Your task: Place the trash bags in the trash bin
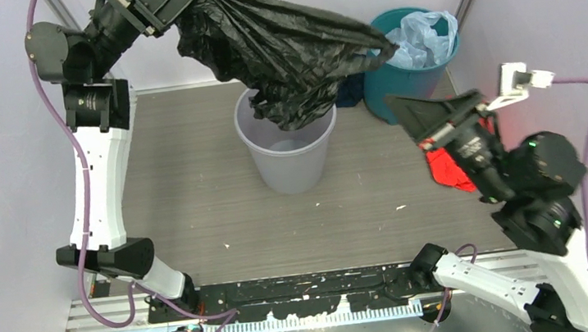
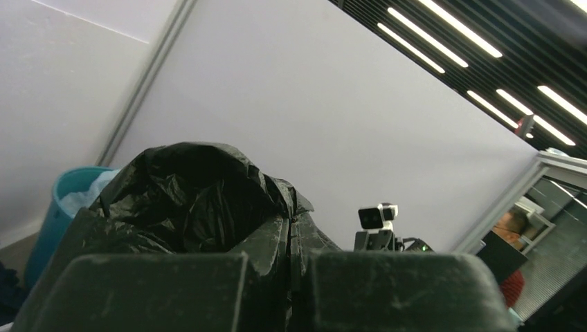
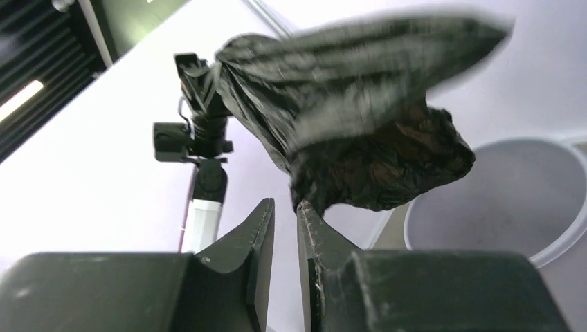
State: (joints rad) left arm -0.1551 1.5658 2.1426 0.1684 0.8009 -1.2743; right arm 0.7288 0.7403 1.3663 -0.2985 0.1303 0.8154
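The black trash bag (image 1: 287, 51) hangs bunched in the air from my left gripper (image 1: 176, 18), which is shut on its top edge high at the back left. Its lower bulge hangs above the mouth of the grey trash bin (image 1: 291, 166), and one corner stretches right toward the teal bin. In the left wrist view the crinkled plastic (image 2: 194, 200) is pinched between the jaws of the left gripper (image 2: 296, 242). My right gripper (image 1: 393, 103) sits right of the bin and below that corner. Its jaws (image 3: 285, 204) stand a narrow gap apart with nothing between them. The bag (image 3: 360, 124) hovers just beyond them above the bin (image 3: 498, 200).
A teal-green bin (image 1: 398, 89) holding a pale blue plastic bag (image 1: 425, 37) stands at the back right, close behind my right gripper. A red cloth bundle (image 1: 449, 168) lies under the right wrist. Walls close in on the left, back and right.
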